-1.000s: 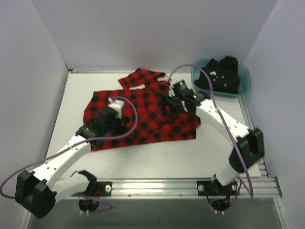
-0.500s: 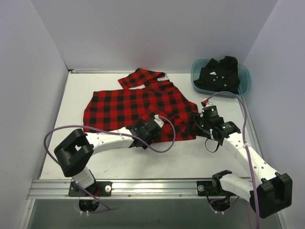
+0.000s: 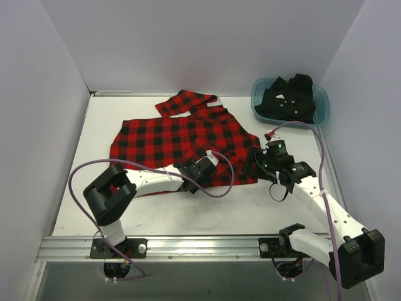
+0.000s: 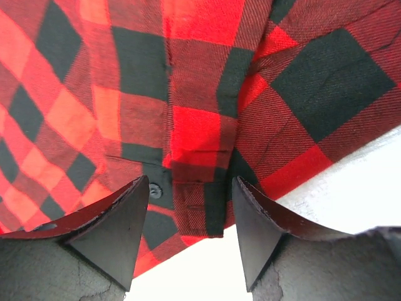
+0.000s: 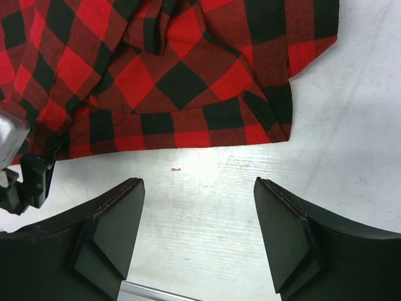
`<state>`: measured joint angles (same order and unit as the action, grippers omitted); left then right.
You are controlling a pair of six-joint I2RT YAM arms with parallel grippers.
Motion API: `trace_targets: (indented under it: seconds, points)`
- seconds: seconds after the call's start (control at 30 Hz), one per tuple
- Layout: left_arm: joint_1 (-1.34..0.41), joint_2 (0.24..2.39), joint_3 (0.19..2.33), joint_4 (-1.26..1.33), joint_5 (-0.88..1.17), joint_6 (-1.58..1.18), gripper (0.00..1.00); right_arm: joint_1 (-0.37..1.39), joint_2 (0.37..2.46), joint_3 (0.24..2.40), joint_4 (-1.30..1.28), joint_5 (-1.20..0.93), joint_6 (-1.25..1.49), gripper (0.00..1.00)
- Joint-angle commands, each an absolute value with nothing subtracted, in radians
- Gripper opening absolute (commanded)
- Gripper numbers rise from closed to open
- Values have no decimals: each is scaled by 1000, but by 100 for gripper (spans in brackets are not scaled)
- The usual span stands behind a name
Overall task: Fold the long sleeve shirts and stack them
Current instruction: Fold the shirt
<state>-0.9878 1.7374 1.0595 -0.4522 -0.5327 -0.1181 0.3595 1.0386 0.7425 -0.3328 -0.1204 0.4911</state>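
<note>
From above, the red-and-black buffalo-check flannel shirt [image 3: 175,138] lies spread on the white table [image 3: 207,210]. The plain black cloth shirt [image 3: 288,97] sits bunched in the teal plastic tub [image 3: 321,111], well apart at the far right. Both arms reach to the flannel's near hem, so the first fold looks about to start.

In the left wrist view, the left gripper [image 4: 191,188] is spread astride the hem [image 4: 194,210] by the button strip, pinching nothing (it must bite cloth next).

In the right wrist view, the right gripper [image 5: 199,188] is spread over bare table, just short of the hem corner [image 5: 282,128], and should advance. Bare table lies nearside.
</note>
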Motion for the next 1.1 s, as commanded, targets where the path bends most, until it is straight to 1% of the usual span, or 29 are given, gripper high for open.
trace_targets:
  seconds: [0.0, 0.07, 0.1, 0.23, 0.3, 0.33, 0.37, 0.4, 0.43, 0.47, 0.63, 0.67, 0.9, 1.07]
  points:
    - [-971, 1766, 1083, -433, -514, -152, 65, 353, 1031, 726, -316, -123, 502, 72]
    - [-962, 1779, 1083, -433, -515, -169, 62, 351, 1032, 719, -313, -126, 506, 72]
    - [-957, 1784, 1083, -428, -515, -172, 59, 350, 1032, 715, -310, -127, 506, 72]
    - [-959, 1804, 1086, -428, -508, -178, 57, 347, 1034, 706, -305, -129, 509, 72]
    - [-960, 1809, 1086, -428, -506, -181, 51, 345, 1034, 701, -304, -132, 509, 71]
    - [-959, 1807, 1086, -428, -509, -181, 43, 344, 1032, 700, -302, -133, 509, 71]
    - [-959, 1799, 1086, -428, -511, -181, 40, 345, 1032, 698, -301, -135, 509, 71]
    - [-957, 1796, 1088, -431, -517, -179, 34, 345, 1031, 698, -302, -137, 511, 71]
    - [-956, 1790, 1091, -431, -518, -175, 24, 344, 1029, 695, -299, -138, 511, 71]
    - [-953, 1783, 1094, -431, -518, -172, 19, 342, 1029, 695, -298, -138, 511, 71]
    - [-934, 1756, 1120, -452, -537, -153, 2, 341, 1025, 690, -295, -140, 506, 71]
    - [-925, 1738, 1132, -462, -541, -146, 0, 341, 1023, 689, -296, -140, 505, 71]
    - [-861, 1603, 1196, -547, -606, -37, 0, 334, 1017, 690, -296, -144, 503, 71]
    - [-813, 1444, 1157, -618, -646, -14, 0, 331, 1034, 701, -293, -146, 500, 71]
